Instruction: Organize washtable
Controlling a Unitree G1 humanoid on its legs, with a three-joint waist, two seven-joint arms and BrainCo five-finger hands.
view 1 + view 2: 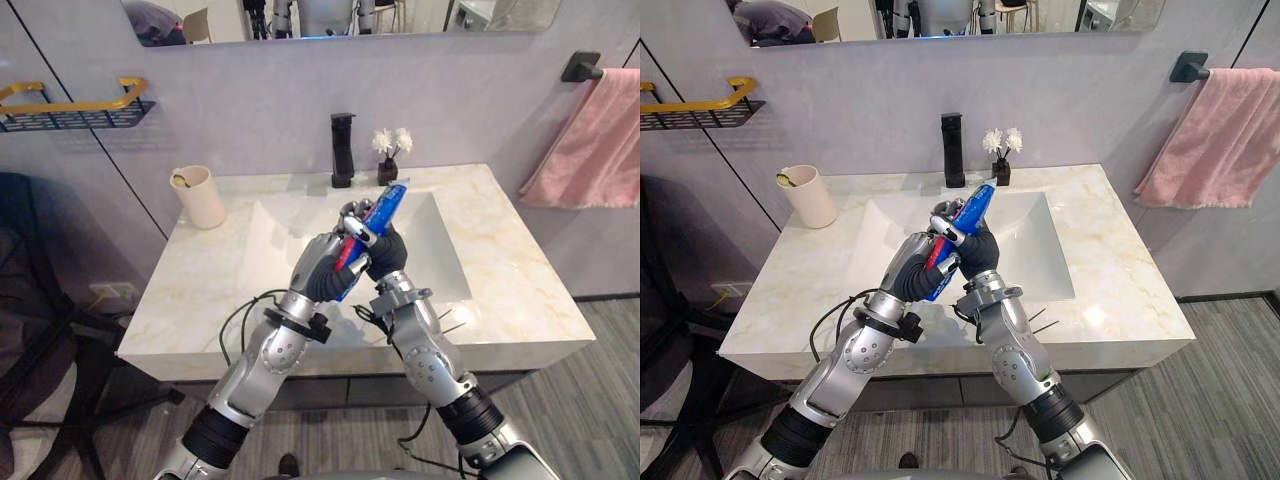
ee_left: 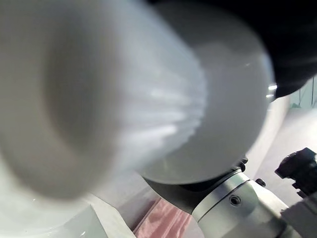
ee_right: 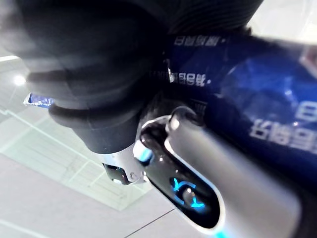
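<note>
A blue toothpaste tube (image 1: 390,204) with a red band is held tilted above the sink basin (image 1: 275,230), its flat end pointing up toward the faucet. My left hand (image 1: 322,266) is curled round the tube's lower part. My right hand (image 1: 387,251) grips it from the other side, fingers wrapped over the middle. The two hands touch each other. In the right wrist view the blue printed tube (image 3: 267,94) lies right against the hand. The left wrist view has a blurred white rounded shape (image 2: 124,89) very close; I cannot tell what it is.
A cream cup (image 1: 200,197) stands on the marble counter (image 1: 520,280) at the back left. A black faucet (image 1: 342,150) and a small vase of white flowers (image 1: 390,157) stand behind the basin. A pink towel (image 1: 590,150) hangs at the right, a wire shelf (image 1: 75,108) at the left.
</note>
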